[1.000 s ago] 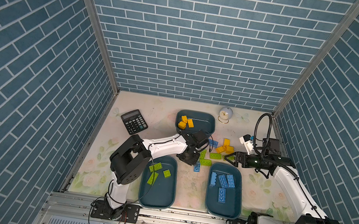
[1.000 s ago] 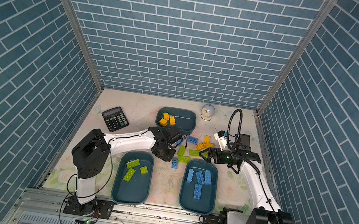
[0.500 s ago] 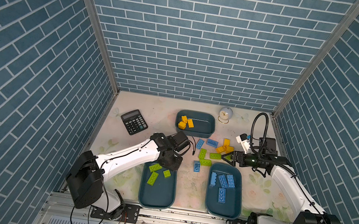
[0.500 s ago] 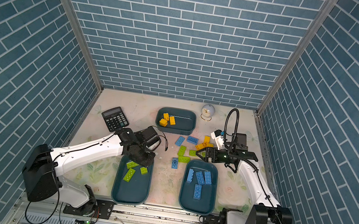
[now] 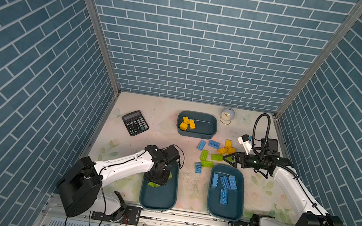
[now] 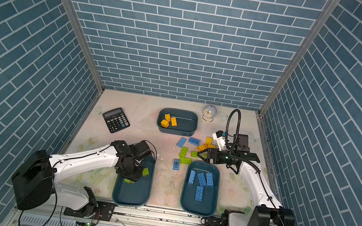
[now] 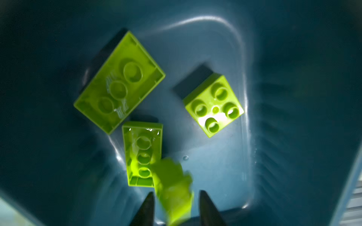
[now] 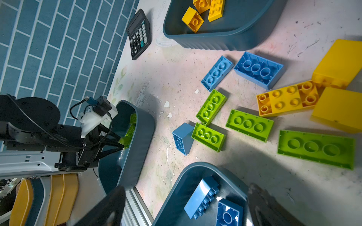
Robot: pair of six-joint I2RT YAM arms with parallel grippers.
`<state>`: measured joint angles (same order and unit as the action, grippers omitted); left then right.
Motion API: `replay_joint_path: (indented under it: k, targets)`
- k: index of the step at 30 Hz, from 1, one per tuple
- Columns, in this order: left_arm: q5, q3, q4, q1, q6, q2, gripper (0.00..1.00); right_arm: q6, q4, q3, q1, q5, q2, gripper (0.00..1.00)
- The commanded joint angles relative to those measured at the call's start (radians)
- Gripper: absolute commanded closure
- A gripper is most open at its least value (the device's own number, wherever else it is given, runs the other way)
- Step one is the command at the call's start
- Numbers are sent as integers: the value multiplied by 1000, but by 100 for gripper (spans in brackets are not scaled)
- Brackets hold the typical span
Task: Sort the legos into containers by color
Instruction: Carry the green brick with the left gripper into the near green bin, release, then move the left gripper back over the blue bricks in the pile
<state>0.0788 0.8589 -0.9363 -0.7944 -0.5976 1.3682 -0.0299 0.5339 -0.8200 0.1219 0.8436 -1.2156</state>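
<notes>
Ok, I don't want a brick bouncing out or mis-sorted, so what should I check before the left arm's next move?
1. Left gripper over green tub: ok.
2. Green brick clear of the fingertips: not ok, blurred between them.
3. Green tub holds only green: ok.
4. Right gripper open: ok.
5. Loose legos free to reach: not ok, right gripper hangs over them.

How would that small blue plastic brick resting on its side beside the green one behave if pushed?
The small blue plastic brick likely topples, since its hollow underside faces sideways. It looks rigid and hollow, so probably light.
</notes>
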Motion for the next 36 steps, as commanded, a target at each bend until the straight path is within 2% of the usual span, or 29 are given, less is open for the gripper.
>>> replay_joint_path:
  k: [1,8,11,19,26,32,36]
  targets:
    - [-39,66,-32,13,11,-13,52,0,3,10,4,14,-2,3]
    - [-13,291,-20,17,68,77,46,-4,0,4,5,-1,5,3]
    - [-1,395,14,16,108,169,42,-7,0,2,5,-9,8,3]
    - [-6,629,151,15,196,435,39,-24,-11,9,4,-45,34,3]
    - [-63,825,207,16,267,678,39,-30,-13,8,4,-69,43,3]
    - [-145,928,252,26,298,812,39,-28,-3,16,2,-84,62,3]
    - [-159,990,261,32,313,874,39,-30,2,18,1,-87,69,3]
